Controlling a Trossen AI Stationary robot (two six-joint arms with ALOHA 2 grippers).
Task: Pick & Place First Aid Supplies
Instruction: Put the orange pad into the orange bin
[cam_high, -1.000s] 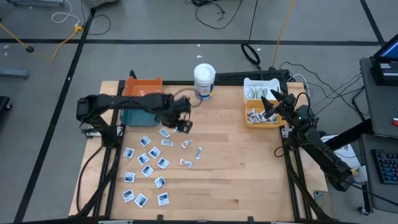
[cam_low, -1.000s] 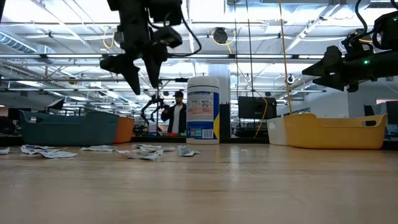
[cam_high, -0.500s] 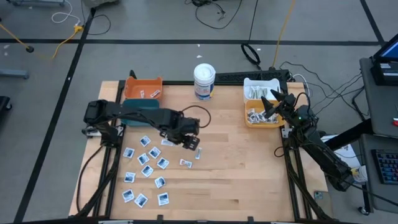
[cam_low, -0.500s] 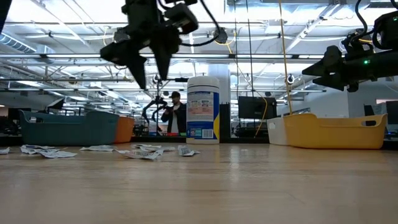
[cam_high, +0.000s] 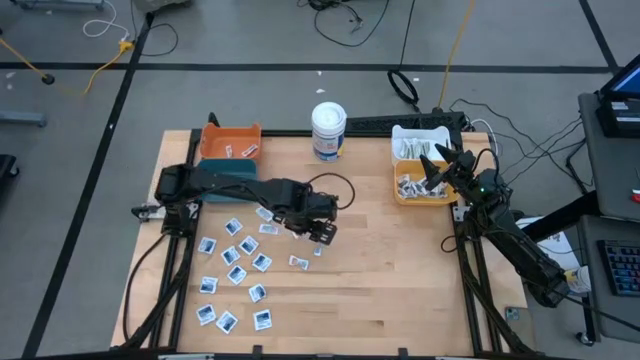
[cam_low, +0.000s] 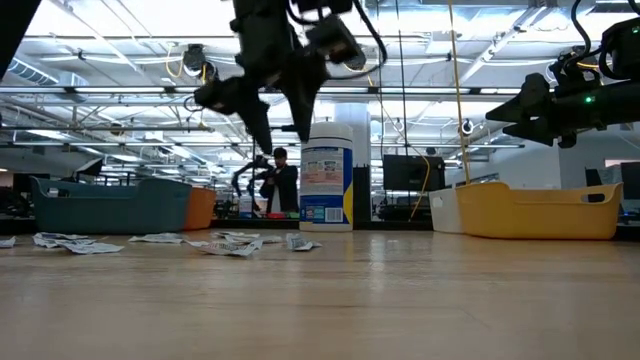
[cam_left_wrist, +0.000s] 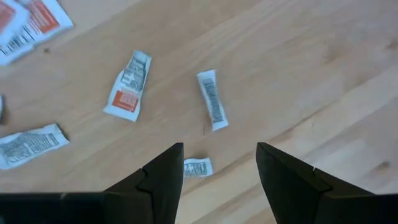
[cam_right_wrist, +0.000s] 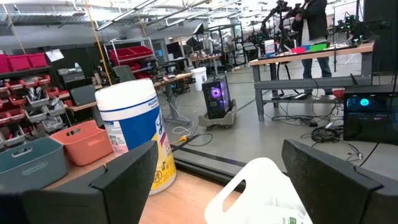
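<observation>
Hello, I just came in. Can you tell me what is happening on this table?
The left tool hangs open and empty above loose first aid packets on the wooden table, over a narrow wrapped strip. The right tool waits open above the yellow bin, which already holds packets.

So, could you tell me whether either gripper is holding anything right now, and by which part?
Nothing is held. The left gripper hovers open above the scattered packets, and the right gripper waits open over the yellow bin.

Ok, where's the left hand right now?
In the high view the left hand hangs open mid-table, over the right edge of the scattered first aid packets, above a narrow wrapped strip.
</observation>
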